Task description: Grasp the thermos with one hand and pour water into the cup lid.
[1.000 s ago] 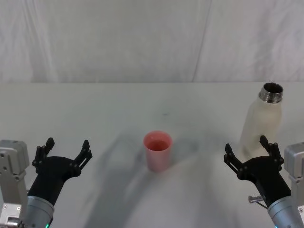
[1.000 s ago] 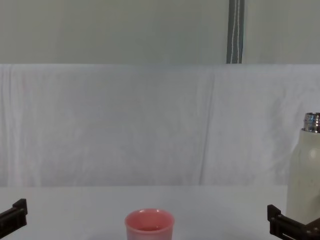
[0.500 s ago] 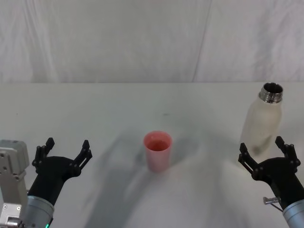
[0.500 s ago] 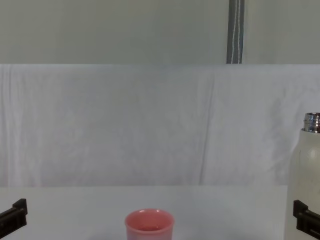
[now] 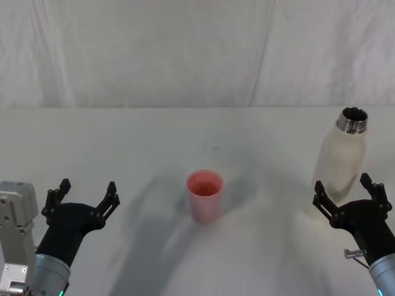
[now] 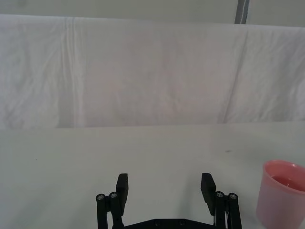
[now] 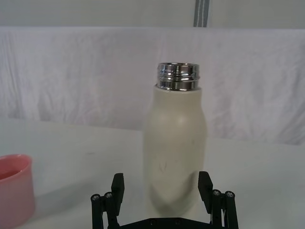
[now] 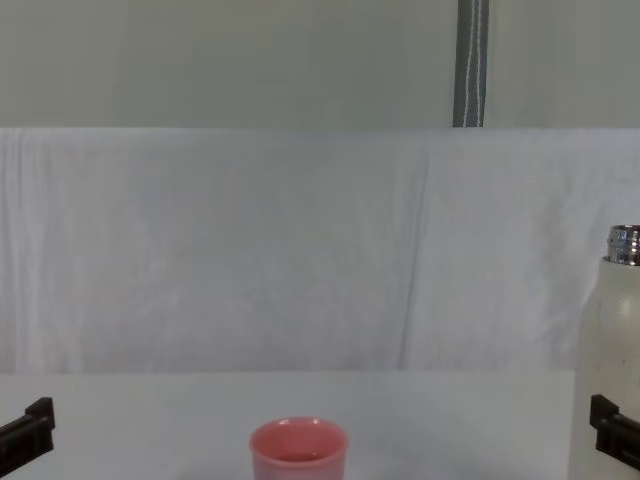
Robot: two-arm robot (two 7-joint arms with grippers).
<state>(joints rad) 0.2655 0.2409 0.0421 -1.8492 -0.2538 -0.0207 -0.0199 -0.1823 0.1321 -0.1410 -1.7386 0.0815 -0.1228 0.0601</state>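
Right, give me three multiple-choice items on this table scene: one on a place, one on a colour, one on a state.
1. Where does the thermos stand from the robot's own side?
A. right of the cup lid
B. left of it
C. inside it

2. What colour is the cup lid?
A. blue
B. pink
C. green

3. How is the right gripper?
A. shut on the thermos
B. shut on the cup lid
C. open, just short of the thermos

Key: 1 A, in the head view the thermos is far right and the cup lid central. 2 B, it is pink in the head and chest views. 3 C, the right wrist view shows its fingers spread with the thermos ahead between them, untouched.
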